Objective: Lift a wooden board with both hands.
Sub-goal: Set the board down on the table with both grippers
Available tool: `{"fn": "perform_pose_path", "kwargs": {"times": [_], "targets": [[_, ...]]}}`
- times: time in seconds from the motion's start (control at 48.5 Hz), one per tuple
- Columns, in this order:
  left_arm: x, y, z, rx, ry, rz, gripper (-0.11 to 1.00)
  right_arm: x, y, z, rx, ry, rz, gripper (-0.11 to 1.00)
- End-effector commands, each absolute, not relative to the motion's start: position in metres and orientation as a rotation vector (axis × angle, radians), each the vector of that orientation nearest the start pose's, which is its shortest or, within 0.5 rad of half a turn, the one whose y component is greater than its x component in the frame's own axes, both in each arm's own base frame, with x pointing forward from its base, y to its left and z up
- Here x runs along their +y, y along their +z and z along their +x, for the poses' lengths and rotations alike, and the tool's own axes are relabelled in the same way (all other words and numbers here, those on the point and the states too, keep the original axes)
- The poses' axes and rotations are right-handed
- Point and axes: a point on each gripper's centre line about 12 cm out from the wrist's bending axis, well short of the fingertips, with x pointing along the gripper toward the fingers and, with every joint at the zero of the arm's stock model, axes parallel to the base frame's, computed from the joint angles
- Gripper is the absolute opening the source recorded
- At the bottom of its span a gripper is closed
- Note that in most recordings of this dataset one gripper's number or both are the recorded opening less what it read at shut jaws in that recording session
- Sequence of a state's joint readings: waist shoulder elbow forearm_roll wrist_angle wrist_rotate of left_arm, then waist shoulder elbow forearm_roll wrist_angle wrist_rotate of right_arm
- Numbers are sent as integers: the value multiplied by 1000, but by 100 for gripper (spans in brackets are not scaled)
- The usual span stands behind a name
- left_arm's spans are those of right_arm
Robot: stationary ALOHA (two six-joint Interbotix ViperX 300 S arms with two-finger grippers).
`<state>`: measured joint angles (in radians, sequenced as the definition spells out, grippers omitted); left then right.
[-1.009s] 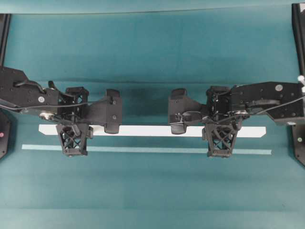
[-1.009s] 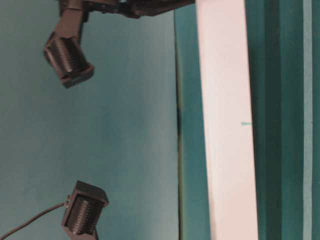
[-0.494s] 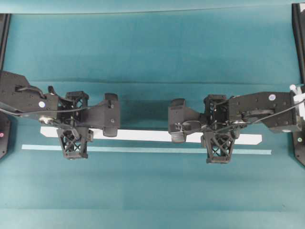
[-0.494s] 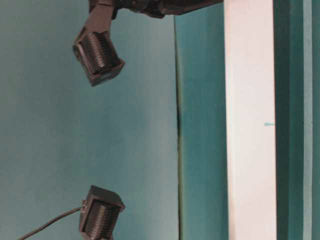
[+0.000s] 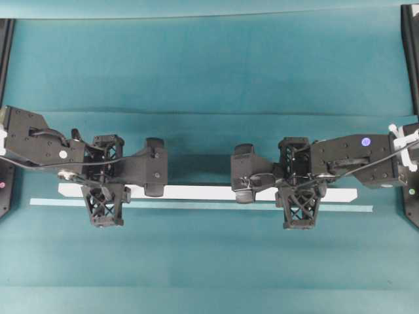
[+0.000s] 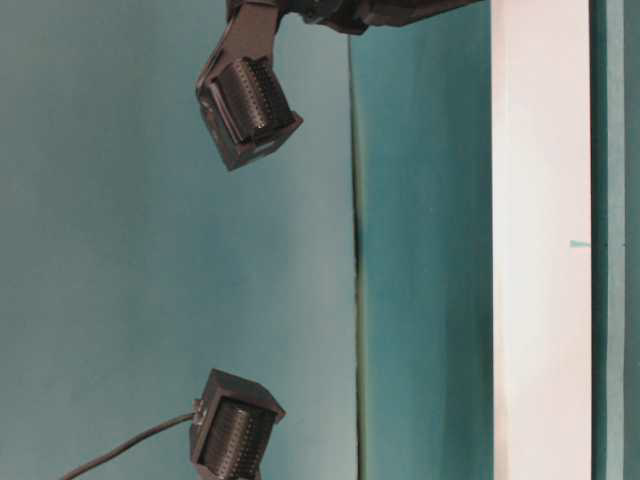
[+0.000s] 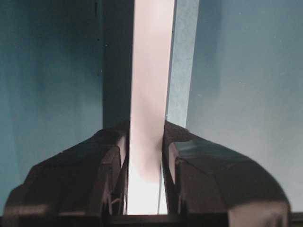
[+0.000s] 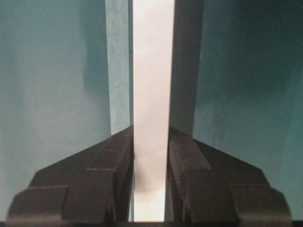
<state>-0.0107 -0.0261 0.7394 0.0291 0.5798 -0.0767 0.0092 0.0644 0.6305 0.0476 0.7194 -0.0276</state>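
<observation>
surface: teal cloth | tape strip | both grippers clamp wooden board

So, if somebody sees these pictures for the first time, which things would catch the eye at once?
First the long white board, running left to right across the middle of the teal table. Next the two black arms: the left claw and the right claw each shut on the board, one near each end. A thin pale strip of tape lies on the table right alongside the board.
</observation>
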Motion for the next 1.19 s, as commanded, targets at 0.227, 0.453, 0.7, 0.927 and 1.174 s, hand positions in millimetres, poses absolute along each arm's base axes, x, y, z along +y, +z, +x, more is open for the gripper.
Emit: {"fn": "perform_pose_path", "kwargs": {"times": [0.227, 0.453, 0.7, 0.927, 1.174], "targets": [[-2, 120, 314, 1258, 47, -43, 17, 11, 109, 327, 1406, 38, 17, 22], [-2, 118, 312, 1252, 57, -58, 17, 13, 104, 326, 1410, 42, 20, 22], [-2, 117, 313, 1232, 52, -53, 17, 13, 104, 329, 1376, 36, 22, 22], [-6, 119, 319, 1144, 39, -55, 17, 12, 105, 334, 1339, 36, 18, 22], [-5, 117, 313, 1154, 43, -61, 17, 11, 106, 335, 1331, 33, 22, 22]]}}
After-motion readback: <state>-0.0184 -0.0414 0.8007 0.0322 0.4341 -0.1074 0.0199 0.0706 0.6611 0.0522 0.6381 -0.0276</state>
